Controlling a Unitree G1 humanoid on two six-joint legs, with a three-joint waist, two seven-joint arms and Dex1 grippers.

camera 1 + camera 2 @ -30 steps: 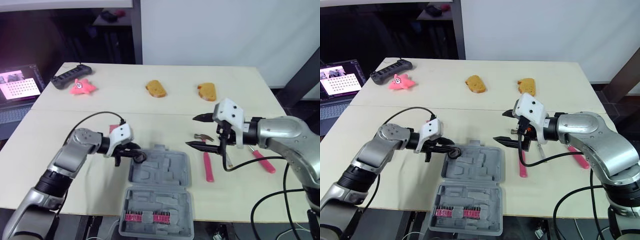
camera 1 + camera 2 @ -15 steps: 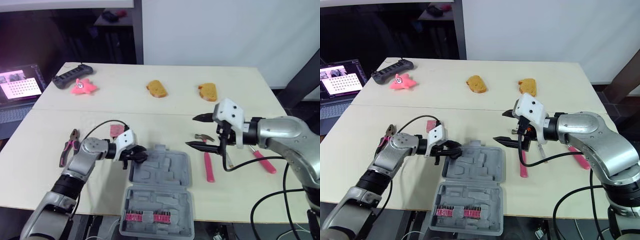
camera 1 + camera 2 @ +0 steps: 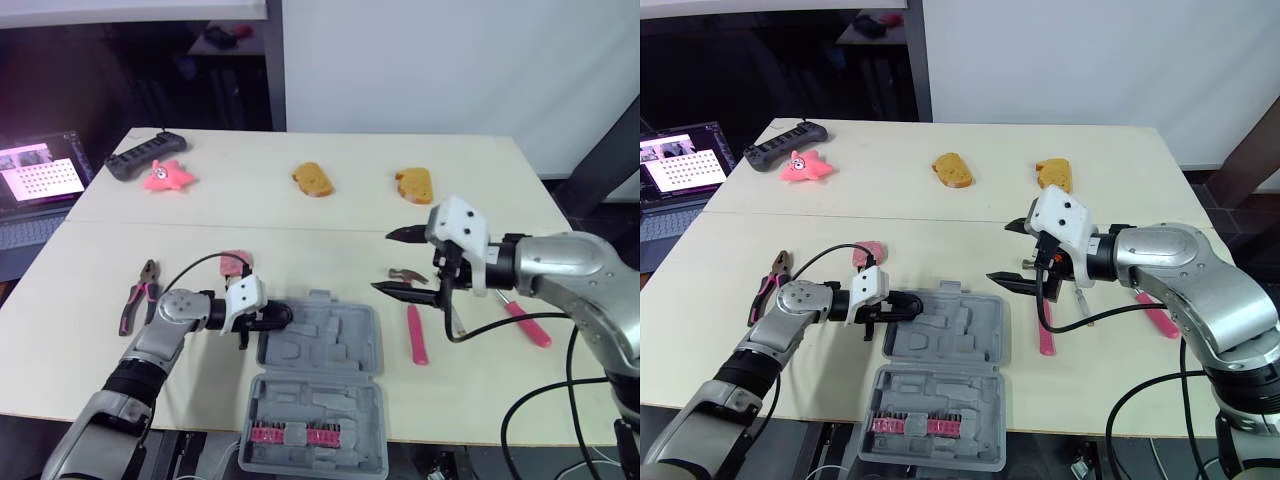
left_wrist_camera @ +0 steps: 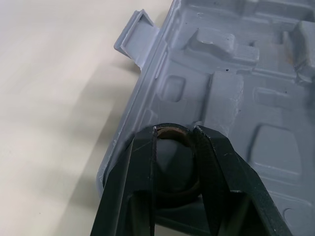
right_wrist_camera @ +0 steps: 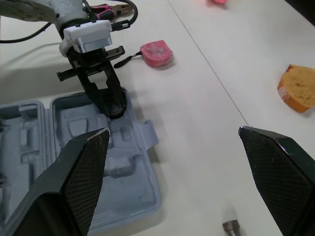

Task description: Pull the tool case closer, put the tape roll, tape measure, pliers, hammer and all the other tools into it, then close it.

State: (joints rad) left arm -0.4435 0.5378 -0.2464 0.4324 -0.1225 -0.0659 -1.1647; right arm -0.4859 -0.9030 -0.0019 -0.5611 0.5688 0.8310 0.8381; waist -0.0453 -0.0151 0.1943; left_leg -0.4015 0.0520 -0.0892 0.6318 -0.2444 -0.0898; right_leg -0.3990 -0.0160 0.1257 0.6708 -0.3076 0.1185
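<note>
My left claw (image 3: 270, 316) is clamped on the black tape roll (image 5: 116, 109) at the far-left corner of the open grey plastic tool case (image 3: 340, 350), which lies by the near table edge. My right claw (image 3: 381, 262) hangs spread wide just right of the case, by the head of the pink-handled hammer (image 3: 414, 332). Left, I see pink-handled pliers (image 3: 137, 293); just beyond my left claw, the pink tape measure (image 3: 235, 262). Farthest off lie 2 brown bread slices (image 3: 312, 178).

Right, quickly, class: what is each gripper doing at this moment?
Left gripper: closed, holding the tape roll over the tool case.
Right gripper: open, holding nothing.
</note>
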